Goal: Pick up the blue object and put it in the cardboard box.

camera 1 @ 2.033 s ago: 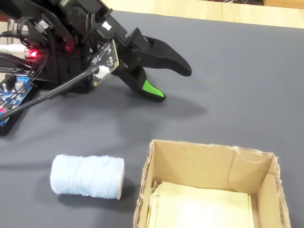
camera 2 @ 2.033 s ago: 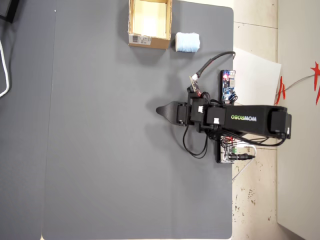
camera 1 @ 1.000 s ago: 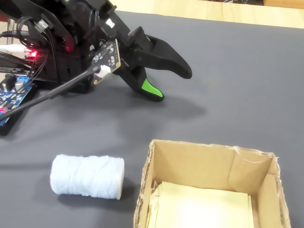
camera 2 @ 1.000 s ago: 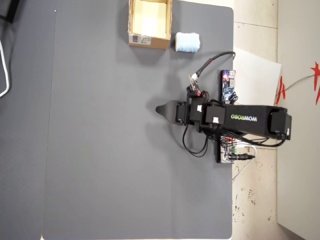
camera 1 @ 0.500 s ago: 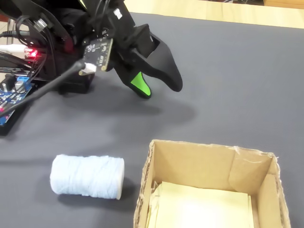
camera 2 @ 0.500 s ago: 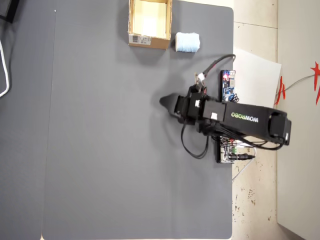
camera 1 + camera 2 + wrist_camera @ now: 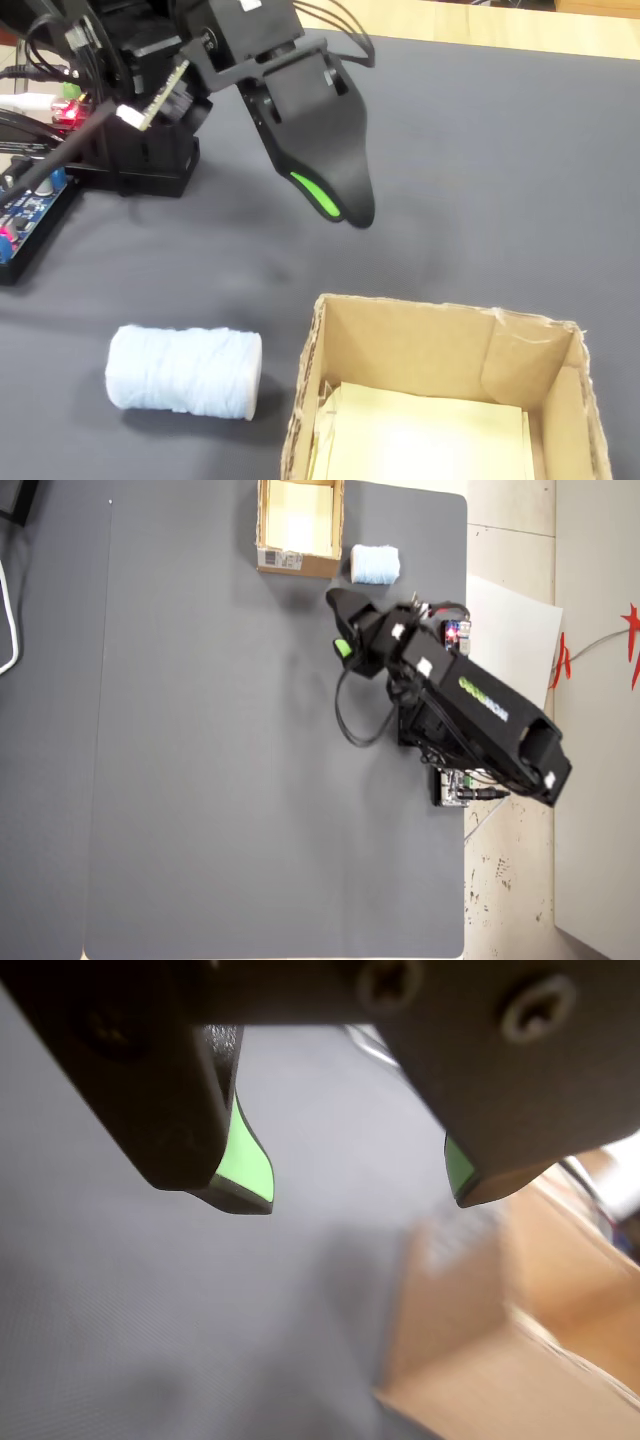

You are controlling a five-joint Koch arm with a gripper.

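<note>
Green-padded tips of my black end effector [image 7: 360, 1192] stand apart and empty in the wrist view, tan corrugated cardboard box [image 7: 500, 1360] blurred below. Fixed view: the pale-blue fuzzy roll [image 7: 184, 371] lies ungrasped just beside the box. Overhead, both sit on the grey matte counter [image 7: 200, 780]; everything remains.

A dark grey mat over a pale work surface

The mat [image 7: 220, 780] covers most of the overhead view and fills the fixed view as well, matte and evenly lit. Along its right edge in the overhead view runs a pale speckled floor [image 7: 510, 880], with a white sheet [image 7: 510, 630] lying just beside the mat. A strip of light wood [image 7: 450, 25] borders the mat's far edge in the fixed view.
</note>
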